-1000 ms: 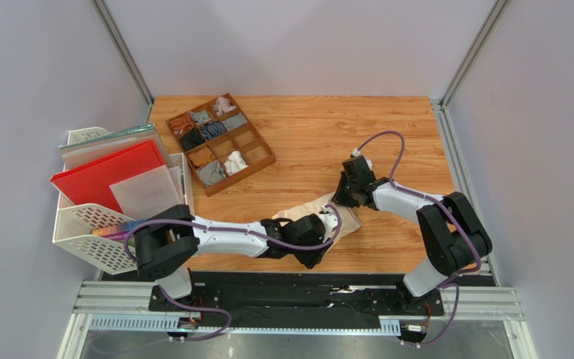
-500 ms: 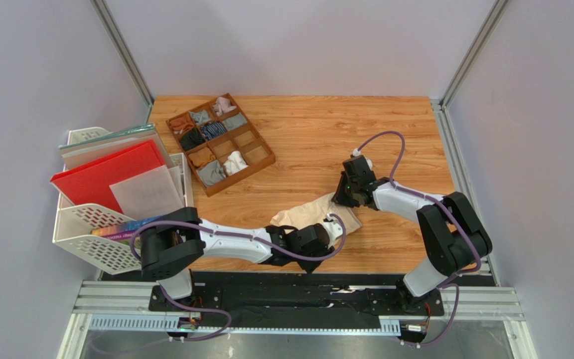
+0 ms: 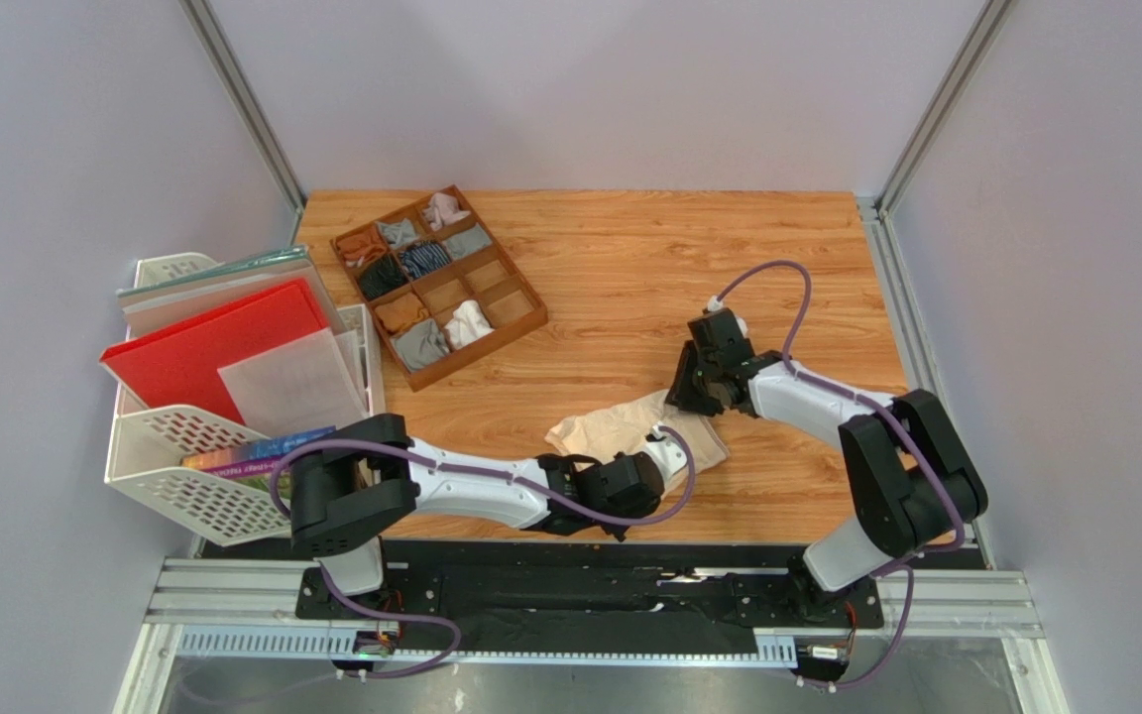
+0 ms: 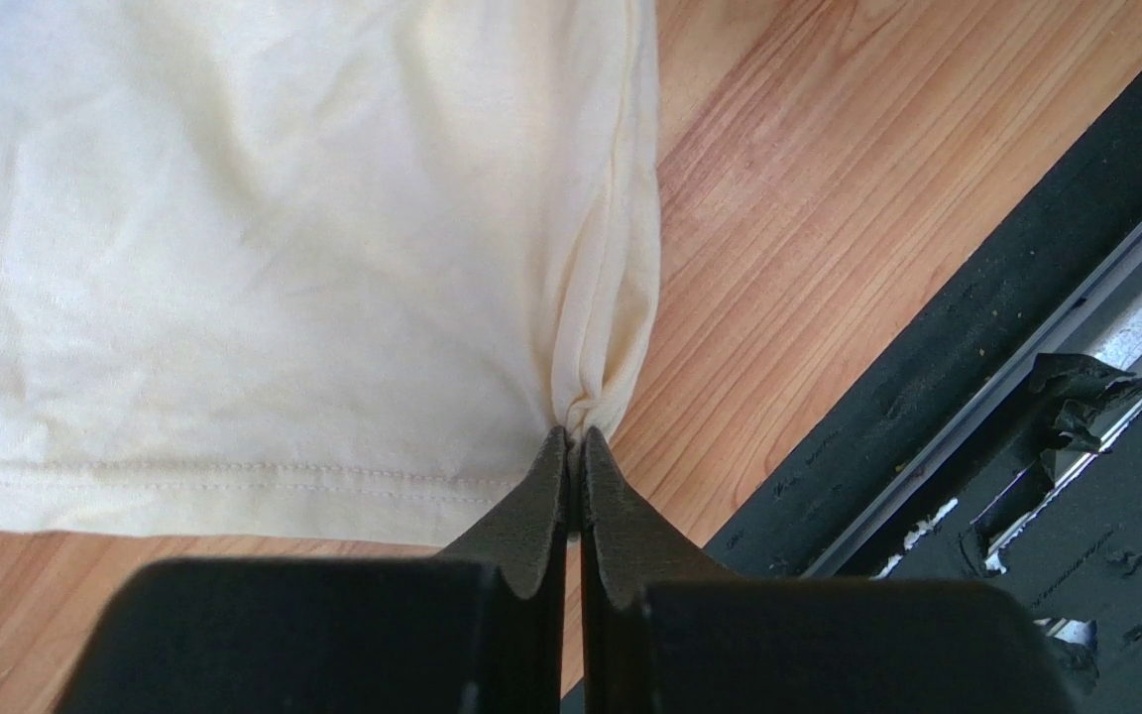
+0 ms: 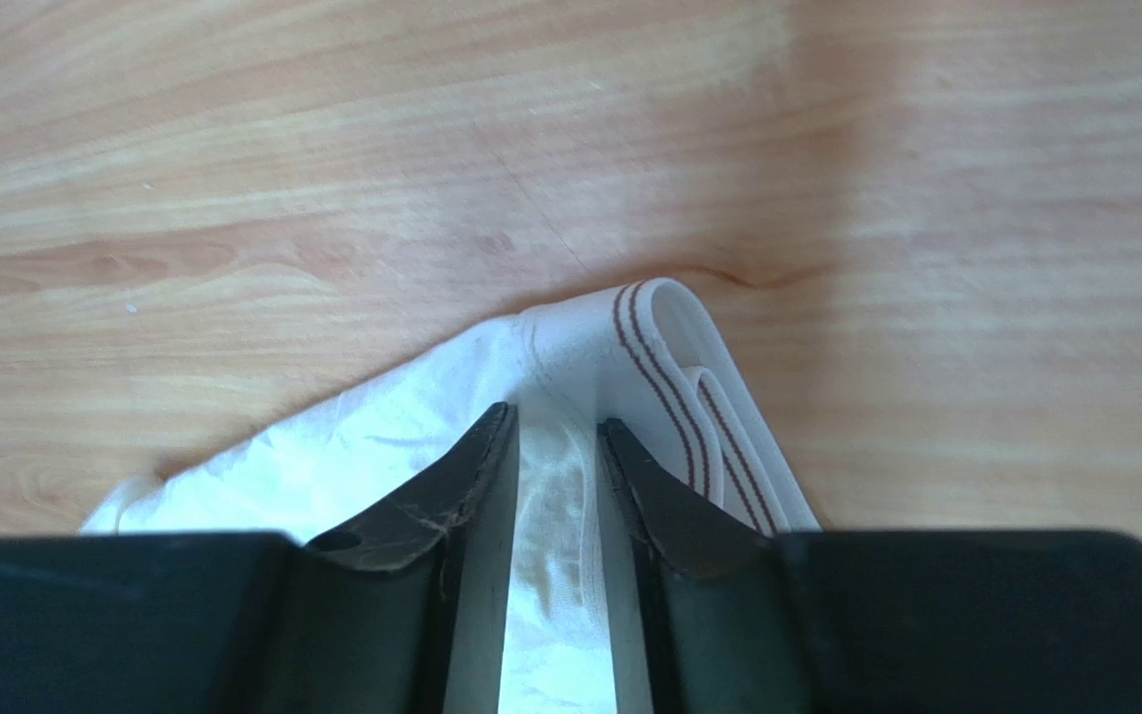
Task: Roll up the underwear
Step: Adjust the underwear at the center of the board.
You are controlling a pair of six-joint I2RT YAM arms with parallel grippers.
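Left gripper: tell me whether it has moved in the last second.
Yes. The left gripper has moved down slightly toward the table, turning a little.

One camera hangs high behind my bases, looking steeply down over the whole light-brown wooden table. My wrist cameras ride close behind the black left gripper and right gripper, sighting along them — all three share the crumpled cream-beige cloth brief.

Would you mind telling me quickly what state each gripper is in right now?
Left gripper: closed, pinching a corner of the cream underwear.
Right gripper: open, jaws apart over the underwear's striped waistband.
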